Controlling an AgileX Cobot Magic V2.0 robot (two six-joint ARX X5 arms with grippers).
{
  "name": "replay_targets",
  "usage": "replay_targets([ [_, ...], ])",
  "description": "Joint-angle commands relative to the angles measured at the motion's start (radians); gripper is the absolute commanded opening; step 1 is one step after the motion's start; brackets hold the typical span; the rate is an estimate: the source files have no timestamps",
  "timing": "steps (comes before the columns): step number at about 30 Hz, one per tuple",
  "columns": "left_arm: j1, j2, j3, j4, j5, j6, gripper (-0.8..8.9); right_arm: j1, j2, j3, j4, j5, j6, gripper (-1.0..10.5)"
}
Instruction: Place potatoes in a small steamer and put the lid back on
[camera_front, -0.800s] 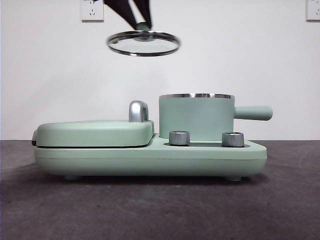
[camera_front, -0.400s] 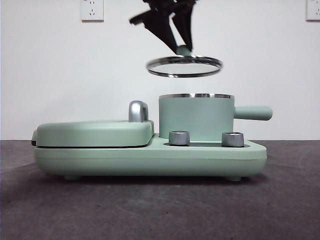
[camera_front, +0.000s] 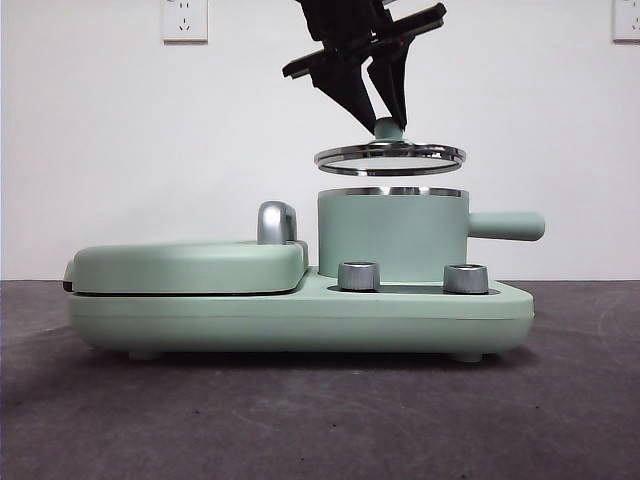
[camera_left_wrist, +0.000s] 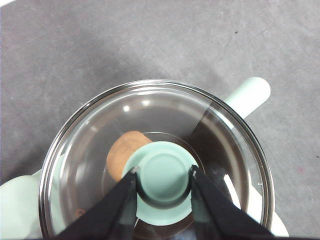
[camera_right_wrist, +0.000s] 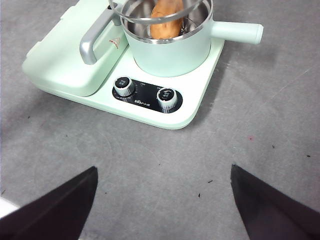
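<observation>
My left gripper (camera_left_wrist: 163, 175) pinches the knob of the glass lid (camera_front: 390, 157), holding it level just above the steamer pot (camera_front: 392, 234), not touching its rim. The potato (camera_right_wrist: 165, 12) lies inside the pot. My right gripper (camera_right_wrist: 162, 200) hangs wide open above the table (camera_right_wrist: 165, 160).

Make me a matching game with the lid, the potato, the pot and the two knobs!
Things:
1. lid
2. potato
3. pot
4. knobs

Where or how:
A. lying inside the pot
B. on the front of the base, below the pot
C. held in the air by the left gripper
D. standing open on the base, handle sticking out to the side

Pairs: 1-C, 2-A, 3-D, 4-B
</observation>
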Motion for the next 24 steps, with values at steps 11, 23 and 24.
replay_targets([
  [11,-0.009,0.045,0.037,0.037,0.000,0.006,0.14,0.008,0.003,0.006,0.006,0.000,0.011,4.2],
  [23,-0.009,0.086,0.037,0.031,0.000,0.006,0.14,0.008,0.003,0.006,0.005,0.000,0.011,4.2],
  [24,-0.009,0.089,0.037,0.030,0.000,0.006,0.14,0.008,0.003,0.006,0.005,0.000,0.011,4.2],
])
